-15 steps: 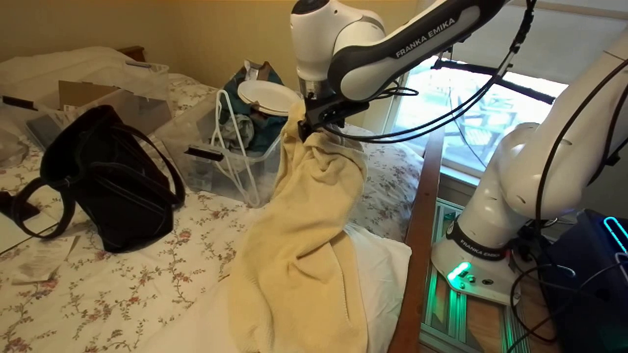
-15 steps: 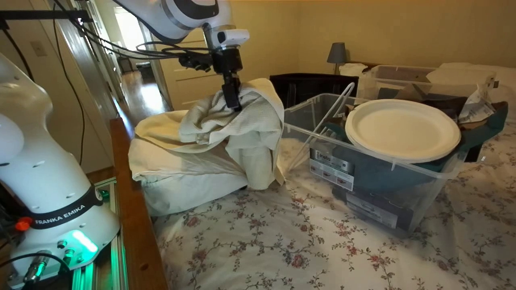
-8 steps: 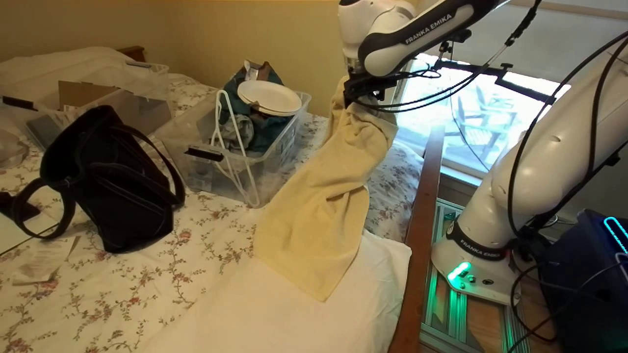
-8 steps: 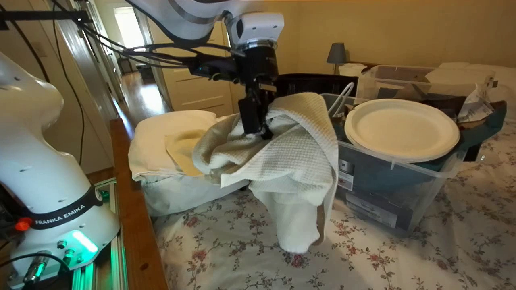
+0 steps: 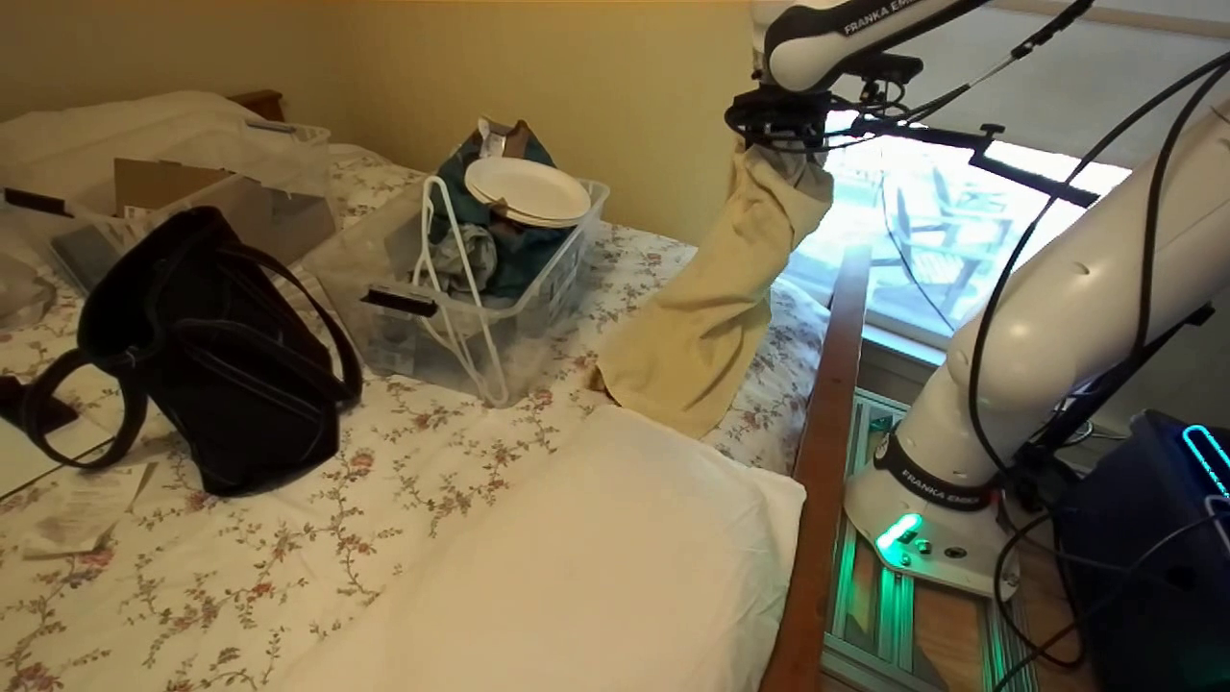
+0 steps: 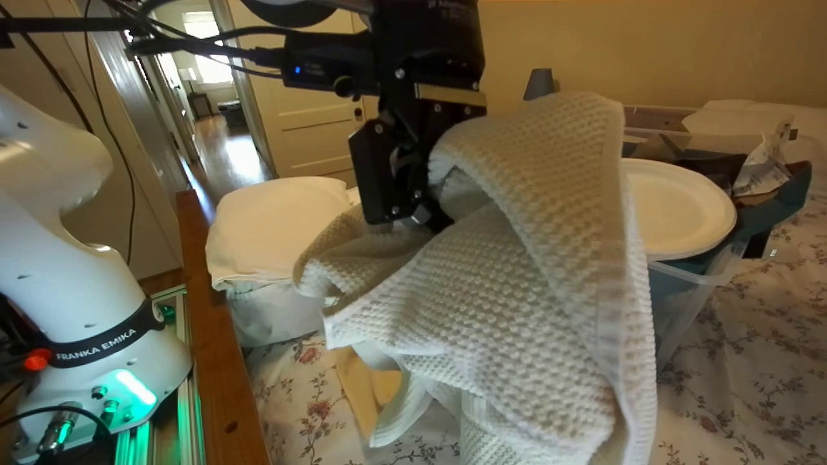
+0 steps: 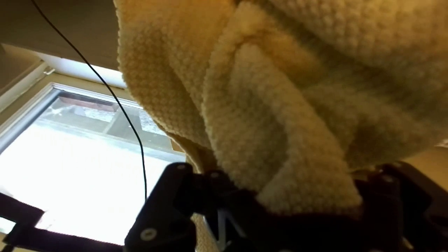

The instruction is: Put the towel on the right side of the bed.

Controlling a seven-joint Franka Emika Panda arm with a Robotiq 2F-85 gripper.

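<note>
The cream-yellow towel [image 5: 706, 327] hangs in folds from my gripper [image 5: 783, 149] over the window end of the bed [image 5: 413, 461], beside the wooden rail. In an exterior view, the towel [image 6: 517, 323] looks large and close, and its lower edge runs out of frame. My gripper [image 6: 413, 216] points down, its fingers shut on the towel's upper part, with the tips partly hidden in folds. In the wrist view, the towel [image 7: 266, 105] covers much of the picture and hides the fingertips. I cannot tell whether its lower end touches the bed.
A clear bin [image 5: 538, 351] with white plates [image 5: 528, 192] and a hanger stands beside the towel. A black bag [image 5: 221, 365] stands farther left. White bedding [image 5: 596, 557] lies near the brown rail [image 5: 826, 452]. A window [image 5: 913, 221] is behind the gripper.
My gripper has carried the towel away from the white bedding and past the bin, toward the window end of the bed. The towel has slid off the white bedding. The bin and bag have not moved.
</note>
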